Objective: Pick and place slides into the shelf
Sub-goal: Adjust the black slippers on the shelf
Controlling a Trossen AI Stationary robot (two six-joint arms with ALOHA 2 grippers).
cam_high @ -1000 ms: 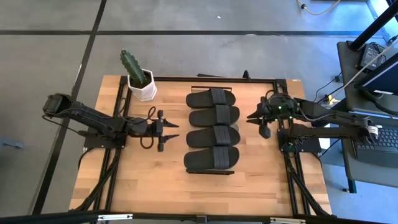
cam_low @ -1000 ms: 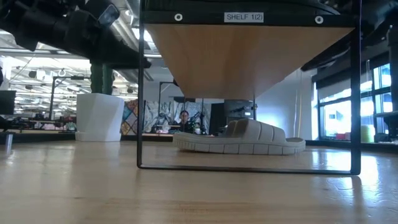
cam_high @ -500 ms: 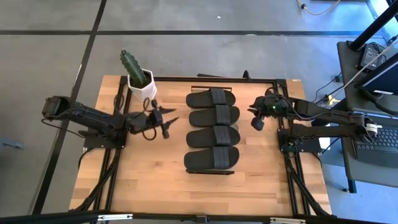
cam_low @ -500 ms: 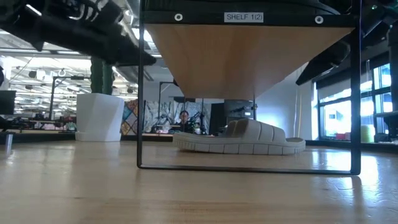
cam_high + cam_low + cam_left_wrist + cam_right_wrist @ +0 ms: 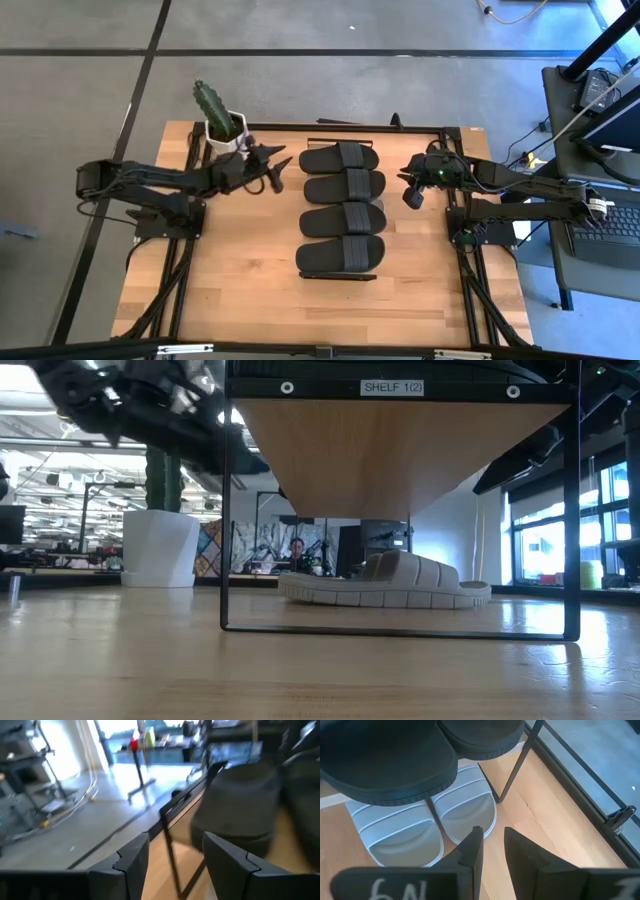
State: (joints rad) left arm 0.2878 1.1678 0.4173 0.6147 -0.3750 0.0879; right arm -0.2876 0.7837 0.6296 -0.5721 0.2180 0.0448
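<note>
Four black slides (image 5: 340, 205) lie in a row on top of the shelf (image 5: 400, 450) at the table's middle. Two pale slides (image 5: 462, 815) lie side by side on the tabletop under the shelf; the low view shows one pale slide (image 5: 390, 585) there. My left gripper (image 5: 278, 166) hovers open off the shelf's far left corner, facing a black slide's rounded end (image 5: 235, 805) past its own fingers (image 5: 172, 855). My right gripper (image 5: 408, 192) hovers at the shelf's right side, fingers narrowly open (image 5: 492, 837), pointing down toward the pale slides.
A cactus in a white pot (image 5: 225, 140) stands at the table's far left, close behind my left gripper. The shelf's thin dark leg (image 5: 515, 770) stands near my right gripper. Bare wood tabletop (image 5: 240, 280) lies on the near side. Desks and equipment stand off the right edge.
My left gripper has risen and swung from the table's middle left toward the far edge, ending beside the cactus pot and the shelf's far left corner, turned toward the shelf. My right gripper has shifted a little toward the far edge and the shelf.
</note>
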